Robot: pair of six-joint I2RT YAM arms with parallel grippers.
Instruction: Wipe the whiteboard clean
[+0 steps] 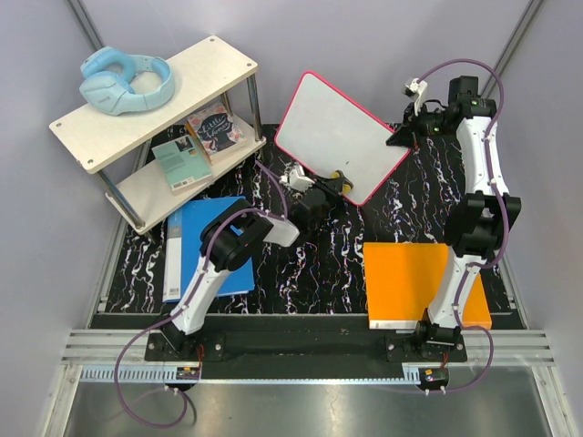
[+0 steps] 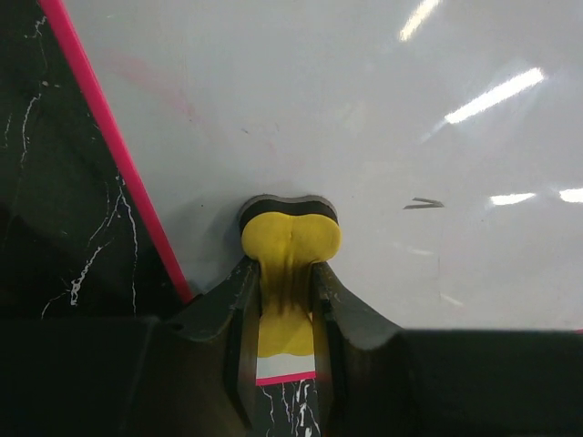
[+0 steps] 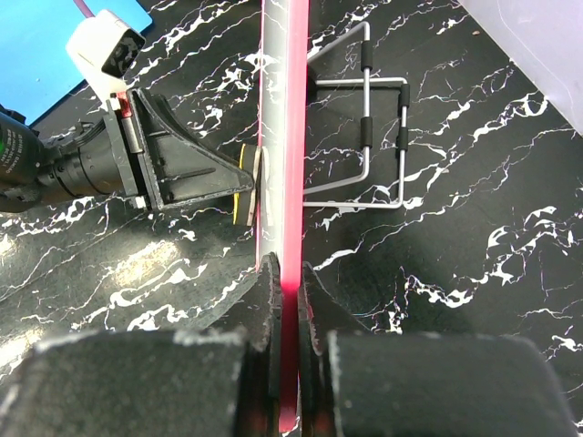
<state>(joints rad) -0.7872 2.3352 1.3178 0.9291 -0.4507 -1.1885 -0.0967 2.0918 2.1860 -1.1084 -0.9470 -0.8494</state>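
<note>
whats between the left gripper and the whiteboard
A yellow eraser, clamped in the left gripper and pressed against the whiteboard; clearest in the left wrist view.

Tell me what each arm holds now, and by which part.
The right gripper pinches the whiteboard by its red-pink frame edge. The left gripper squeezes a yellow eraser by its middle, its head against the board.

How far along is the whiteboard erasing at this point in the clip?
Mostly done: the whiteboard looks nearly blank from above. In hand: the right end effector clamps its red edge while the left end effector presses a yellow eraser on its face. Left: one short dark stroke and a faint pink smear.
</note>
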